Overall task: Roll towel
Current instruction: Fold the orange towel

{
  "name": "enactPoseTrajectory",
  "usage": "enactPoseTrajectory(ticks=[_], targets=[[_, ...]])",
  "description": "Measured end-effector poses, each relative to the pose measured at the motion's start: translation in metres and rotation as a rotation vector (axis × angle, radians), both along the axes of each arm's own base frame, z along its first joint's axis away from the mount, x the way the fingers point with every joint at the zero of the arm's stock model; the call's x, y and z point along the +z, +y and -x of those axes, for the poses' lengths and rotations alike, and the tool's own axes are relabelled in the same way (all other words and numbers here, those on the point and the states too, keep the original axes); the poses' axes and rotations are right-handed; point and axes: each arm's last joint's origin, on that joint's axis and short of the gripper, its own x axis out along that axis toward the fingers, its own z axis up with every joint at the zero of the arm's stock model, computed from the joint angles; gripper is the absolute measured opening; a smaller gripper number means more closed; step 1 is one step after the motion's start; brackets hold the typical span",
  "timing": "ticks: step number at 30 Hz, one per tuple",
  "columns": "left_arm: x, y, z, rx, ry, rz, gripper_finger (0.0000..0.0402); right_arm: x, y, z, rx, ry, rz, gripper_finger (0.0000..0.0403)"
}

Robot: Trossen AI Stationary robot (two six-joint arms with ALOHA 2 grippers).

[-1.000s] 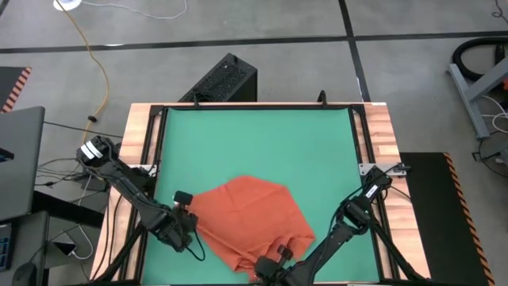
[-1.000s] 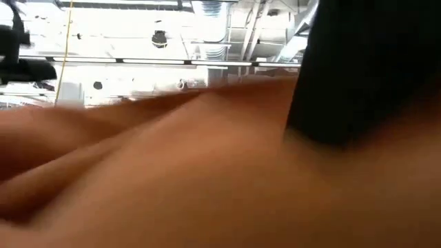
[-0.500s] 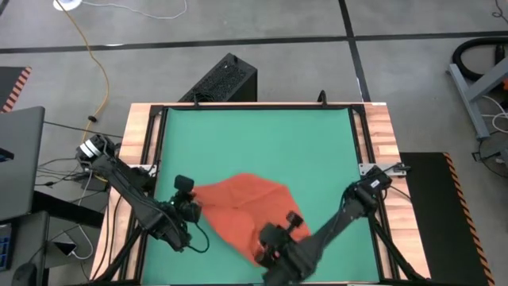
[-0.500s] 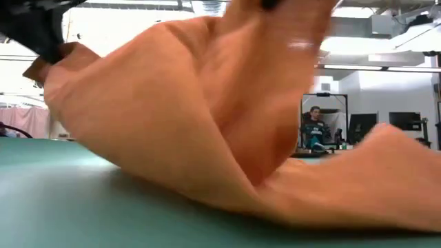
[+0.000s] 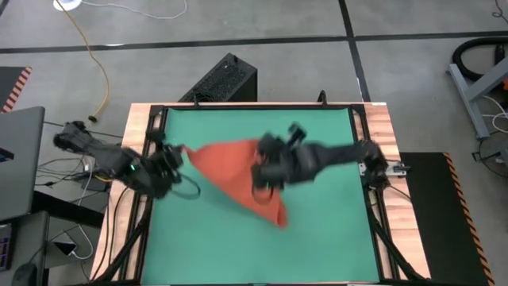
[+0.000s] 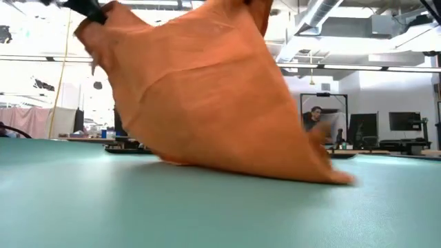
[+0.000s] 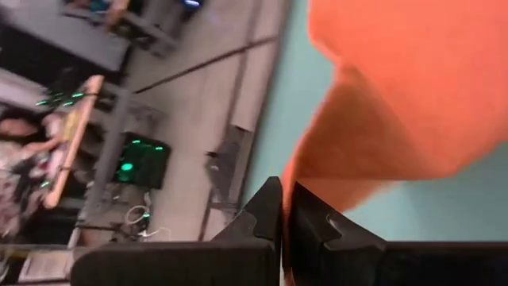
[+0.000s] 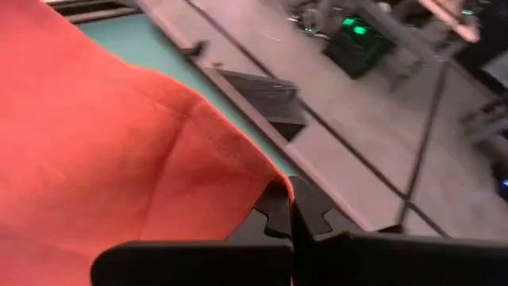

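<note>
The orange-red towel hangs spread between my two grippers over the middle of the green mat. My left gripper is shut on its left upper corner near the mat's left edge. My right gripper is shut on its right upper corner at mid-table. In the low view the towel hangs as a wide sheet, and its lower edge reaches down to the mat. No white tag shows. My left gripper pinches a corner of the towel between its two shut fingers. The cloth spreads away from the fingers, lifted, with a fold running through it. One layer or several, I cannot tell. My right gripper pinches another corner of the towel between its two shut fingers. The cloth hangs away from the fingers with a crease near the hold, its upper edge drawn toward the left gripper.
Black rails and a wooden border frame the mat. A black box stands on the floor beyond the far edge. A laptop and cables lie to the left. A person sits far off in the room.
Both grippers have risen and gone toward the table's far edge, each keeping its hold. The towel, crumpled on the mat near the near edge, has been lifted and spread out into a hanging sheet, with its lower edge trailing on the mat.
</note>
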Motion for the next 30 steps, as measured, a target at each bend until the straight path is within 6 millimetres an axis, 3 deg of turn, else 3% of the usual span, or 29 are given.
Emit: enactPoseTrajectory(ticks=[7,13,17,22,26,30], targets=[[0.045,0.048,0.000,0.068,-0.141,-0.181,0.0000,0.025,-0.084,0.018,-0.148,0.068,0.082,0.0001],[0.075,0.074,-0.007,0.150,-0.131,-0.420,0.0000,0.042,-0.109,0.026,-0.194,0.083,0.204,0.0001],[0.081,0.082,-0.012,0.182,-0.045,-0.526,0.0000,0.052,-0.104,0.031,-0.239,0.070,0.303,0.0001],[0.087,0.085,-0.012,0.207,0.010,-0.602,0.0000,0.063,-0.082,0.042,-0.226,0.034,0.362,0.0001],[0.088,0.081,-0.010,0.289,-0.029,-0.570,0.0000,0.061,-0.056,0.046,-0.156,-0.010,0.332,0.0001],[0.074,0.069,-0.010,0.291,-0.051,-0.478,0.0000,0.051,-0.031,0.048,-0.084,-0.061,0.202,0.0001]])
